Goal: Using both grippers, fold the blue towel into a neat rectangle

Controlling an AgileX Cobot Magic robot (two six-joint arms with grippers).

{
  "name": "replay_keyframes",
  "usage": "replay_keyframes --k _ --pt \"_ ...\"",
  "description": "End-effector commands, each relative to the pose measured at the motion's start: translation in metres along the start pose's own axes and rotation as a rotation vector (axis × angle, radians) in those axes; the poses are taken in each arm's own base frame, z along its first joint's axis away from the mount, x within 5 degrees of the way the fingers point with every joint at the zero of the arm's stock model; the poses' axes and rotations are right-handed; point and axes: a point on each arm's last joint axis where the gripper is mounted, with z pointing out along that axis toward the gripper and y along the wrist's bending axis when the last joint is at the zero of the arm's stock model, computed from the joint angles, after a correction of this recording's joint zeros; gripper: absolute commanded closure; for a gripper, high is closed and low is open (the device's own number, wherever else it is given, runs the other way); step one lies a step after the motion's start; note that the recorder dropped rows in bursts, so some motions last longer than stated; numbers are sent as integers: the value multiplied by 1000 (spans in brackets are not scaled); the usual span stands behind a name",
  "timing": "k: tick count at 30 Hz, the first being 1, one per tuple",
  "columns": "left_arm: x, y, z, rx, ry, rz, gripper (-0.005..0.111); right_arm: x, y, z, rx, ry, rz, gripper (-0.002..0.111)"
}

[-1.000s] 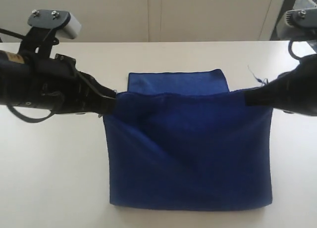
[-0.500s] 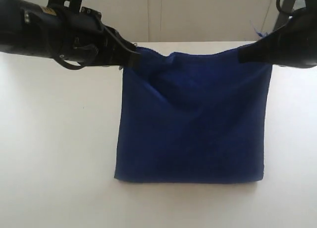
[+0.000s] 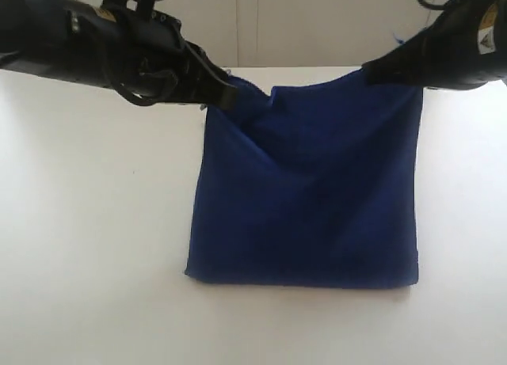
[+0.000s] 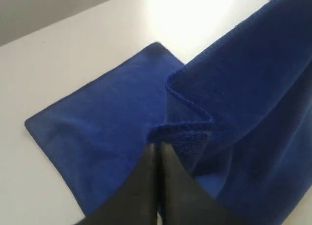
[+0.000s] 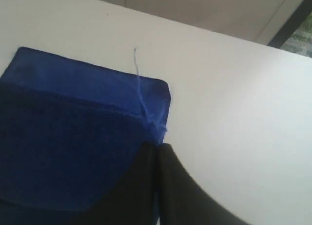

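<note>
With the left gripper (image 3: pixel 228 97) and right gripper (image 3: pixel 367 71) each clamped, jaws together, on one raised corner of the blue towel (image 3: pixel 305 199), whose lower part rests on the bench (image 3: pixel 95 246), carry both corners level and taut so the raised edge lands square on the resting layer.
</note>
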Motion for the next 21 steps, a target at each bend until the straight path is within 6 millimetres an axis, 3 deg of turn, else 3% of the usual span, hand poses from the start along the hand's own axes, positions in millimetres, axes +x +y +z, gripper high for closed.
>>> replay_keyframes --k 1,5,12,21 --pt "11 13 19 -22 59 -38 107 3 7 20 -7 32 -15 108" --pt "20 32 34 -77 72 -100 107 5 10 35 -4 46 -15 108" --pt "26 42 53 -130 46 -105 107 7 11 65 46 78 -8 108" --pt "2 51 50 -158 -35 -85 107 -8 5 81 93 55 -3 108"
